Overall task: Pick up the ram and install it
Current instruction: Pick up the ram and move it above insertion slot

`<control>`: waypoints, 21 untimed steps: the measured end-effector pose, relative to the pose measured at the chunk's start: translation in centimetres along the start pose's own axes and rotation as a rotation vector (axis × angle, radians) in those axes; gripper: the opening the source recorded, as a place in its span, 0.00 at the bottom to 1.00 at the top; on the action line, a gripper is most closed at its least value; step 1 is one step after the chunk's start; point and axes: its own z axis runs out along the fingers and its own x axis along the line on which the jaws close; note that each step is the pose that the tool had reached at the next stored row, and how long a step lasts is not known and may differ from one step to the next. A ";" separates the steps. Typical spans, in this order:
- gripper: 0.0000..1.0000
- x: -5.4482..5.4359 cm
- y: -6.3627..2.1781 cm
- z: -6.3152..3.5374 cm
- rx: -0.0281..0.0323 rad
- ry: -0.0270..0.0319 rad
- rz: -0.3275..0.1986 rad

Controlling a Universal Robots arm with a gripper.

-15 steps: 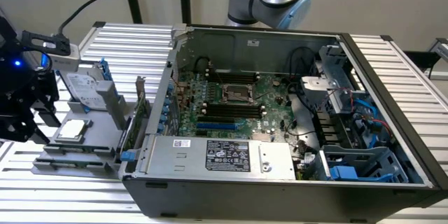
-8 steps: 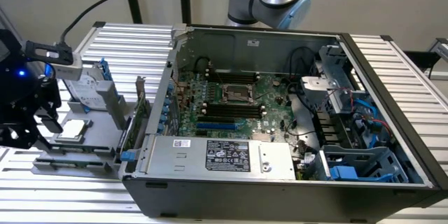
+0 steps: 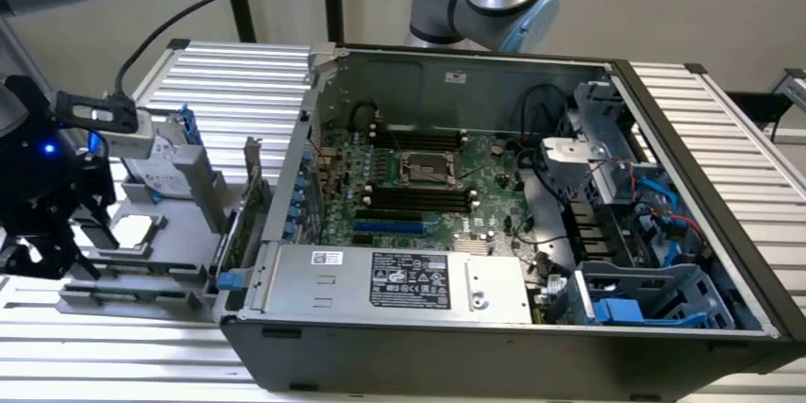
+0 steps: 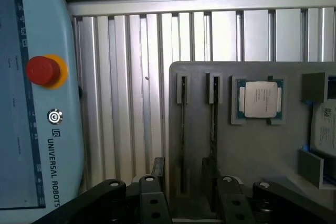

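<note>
— Where's the ram (image 4: 182, 129)?
— On edge in a slot of the grey tray (image 4: 247, 150), in line between the fingers of the gripper (image 4: 184, 174), which stand apart and grip nothing.
— And around the tray?
— A ribbed aluminium table (image 4: 126, 103) lies under it, and an open computer case (image 3: 504, 73) stands beside it.
— What else is in the tray?
— A second stick (image 4: 213, 124) and a processor (image 4: 260, 99).

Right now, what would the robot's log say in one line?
gripper: open, over tray | ram: standing in tray slot, not lifted | processor: in tray pocket
</note>
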 end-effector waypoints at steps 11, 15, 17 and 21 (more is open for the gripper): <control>0.42 0.1 -0.01 1.99 0.0001 0.0000 -0.005; 0.42 0.1 -0.01 2.72 0.0001 0.0001 -0.006; 0.42 0.1 -0.01 3.08 0.0001 0.0001 -0.006; 0.42 0.1 -0.01 3.80 0.0001 0.0002 -0.007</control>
